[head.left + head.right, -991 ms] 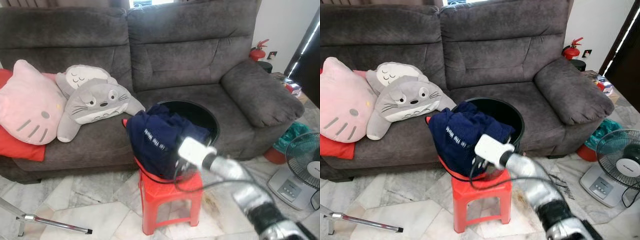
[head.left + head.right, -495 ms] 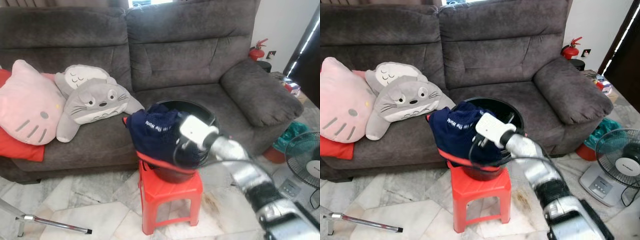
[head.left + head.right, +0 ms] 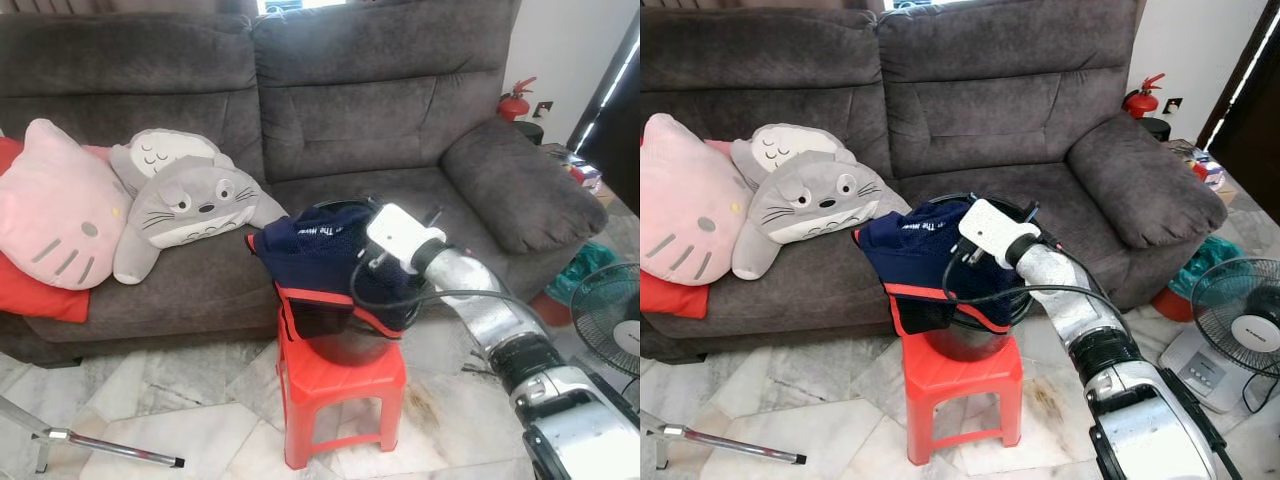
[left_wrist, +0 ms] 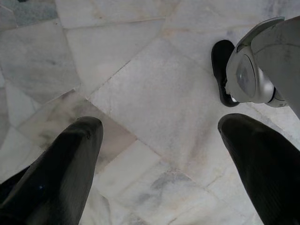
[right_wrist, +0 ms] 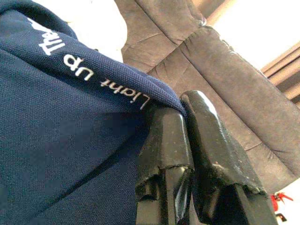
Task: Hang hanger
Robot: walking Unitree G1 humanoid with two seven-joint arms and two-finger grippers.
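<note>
A navy shirt (image 3: 320,258) with white lettering and a red-orange hem is draped over a black bucket (image 3: 345,342) that stands on a red plastic stool (image 3: 340,385) in front of the sofa. My right arm (image 3: 485,305) reaches across to the bucket's far rim. In the right wrist view my right gripper (image 5: 180,105) is shut on a fold of the navy shirt (image 5: 70,140), near the lettering. My left gripper (image 4: 161,124) hangs open above the marble floor with nothing between its fingers.
A dark grey sofa (image 3: 400,110) stands behind the stool and holds a pink cat cushion (image 3: 60,210) and a grey plush (image 3: 190,205). A standing fan (image 3: 605,330) is at the right. A metal rod (image 3: 110,450) lies on the floor at the lower left.
My right gripper has moved up and towards the sofa, pulling the shirt with it. The shirt has spread over the bucket, and its red hem now shows at the front.
</note>
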